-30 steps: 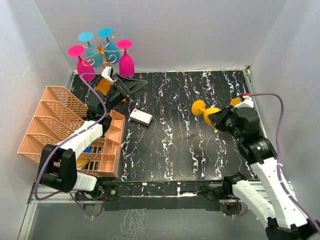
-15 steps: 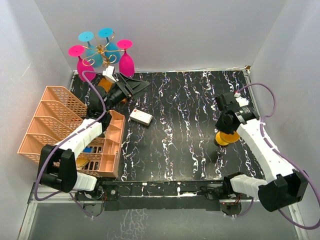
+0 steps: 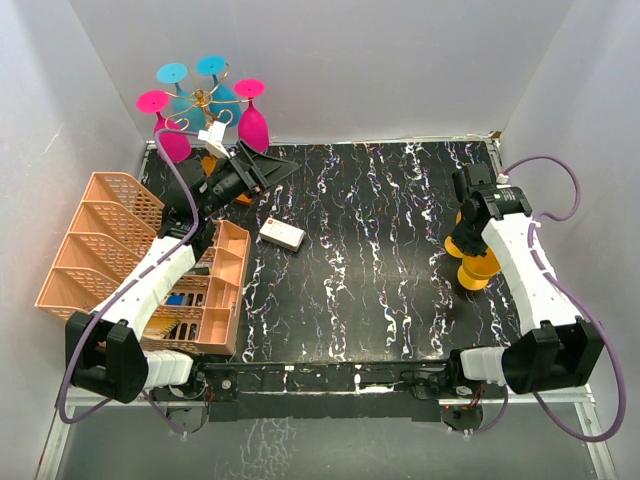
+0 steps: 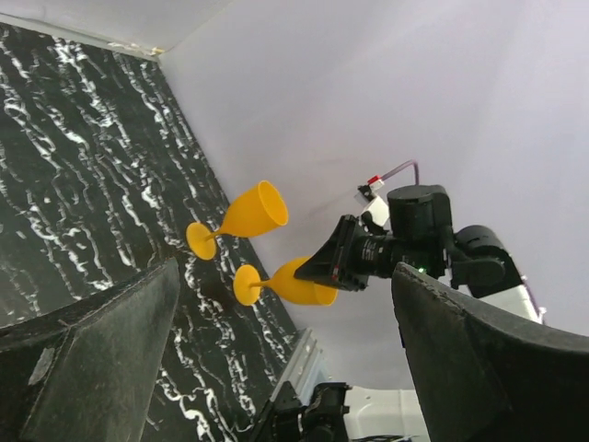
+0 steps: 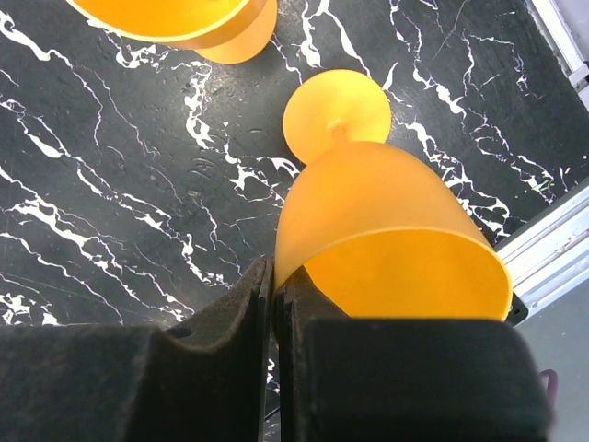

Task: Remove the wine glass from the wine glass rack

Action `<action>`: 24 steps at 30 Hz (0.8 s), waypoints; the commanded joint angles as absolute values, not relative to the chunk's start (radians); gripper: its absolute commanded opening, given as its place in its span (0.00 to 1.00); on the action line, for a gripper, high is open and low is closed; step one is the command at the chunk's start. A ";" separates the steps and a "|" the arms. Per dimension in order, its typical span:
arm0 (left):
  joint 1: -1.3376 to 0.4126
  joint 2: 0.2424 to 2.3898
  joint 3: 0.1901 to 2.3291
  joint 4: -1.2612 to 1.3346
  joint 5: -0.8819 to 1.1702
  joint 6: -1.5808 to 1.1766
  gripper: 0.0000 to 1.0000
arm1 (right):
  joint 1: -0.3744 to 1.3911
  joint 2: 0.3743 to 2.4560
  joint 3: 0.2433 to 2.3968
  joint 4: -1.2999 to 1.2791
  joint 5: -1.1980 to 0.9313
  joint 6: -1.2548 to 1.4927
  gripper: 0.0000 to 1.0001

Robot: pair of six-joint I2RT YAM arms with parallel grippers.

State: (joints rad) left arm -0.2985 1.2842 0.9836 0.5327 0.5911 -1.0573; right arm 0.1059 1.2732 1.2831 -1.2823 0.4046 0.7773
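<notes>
The gold wire wine glass rack [image 3: 205,100] stands at the back left corner, with two pink glasses [image 3: 253,125] and two blue glasses [image 3: 190,112] hanging from it; its orange-brown base [image 3: 207,162] is mostly hidden by my left arm. My left gripper [image 3: 265,170] [image 4: 285,368] is open and empty, just right of the rack. My right gripper [image 3: 470,245] [image 5: 276,276] is shut on the rim of an orange wine glass [image 3: 479,271] [image 5: 386,221] [image 4: 294,284], upright with its foot at the table. A second orange glass [image 3: 463,215] [image 4: 247,215] [image 5: 184,23] stands beside it.
A peach lattice basket [image 3: 130,250] lies at the left under my left arm. A small white box [image 3: 282,235] lies on the black marbled table [image 3: 370,260]. White walls close in the left, back and right sides.
My right arm swung the orange glass from sideways in the air down and upright at the right side of the table. My left gripper turned slightly in place beside the rack.
</notes>
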 commanded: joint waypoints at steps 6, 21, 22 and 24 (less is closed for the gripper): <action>-0.359 1.232 1.100 0.292 0.538 -0.873 0.96 | 0.037 1.380 1.366 -1.287 0.371 0.788 0.08; -0.399 1.259 1.093 0.339 0.532 -0.899 0.97 | -0.030 1.469 1.415 -1.252 0.299 0.773 0.08; -0.400 1.262 1.098 0.337 0.532 -0.899 0.97 | -0.033 1.474 1.417 -1.252 0.300 0.773 0.08; -0.405 1.267 1.107 0.328 0.531 -0.895 0.97 | -0.037 1.479 1.415 -1.252 0.305 0.774 0.08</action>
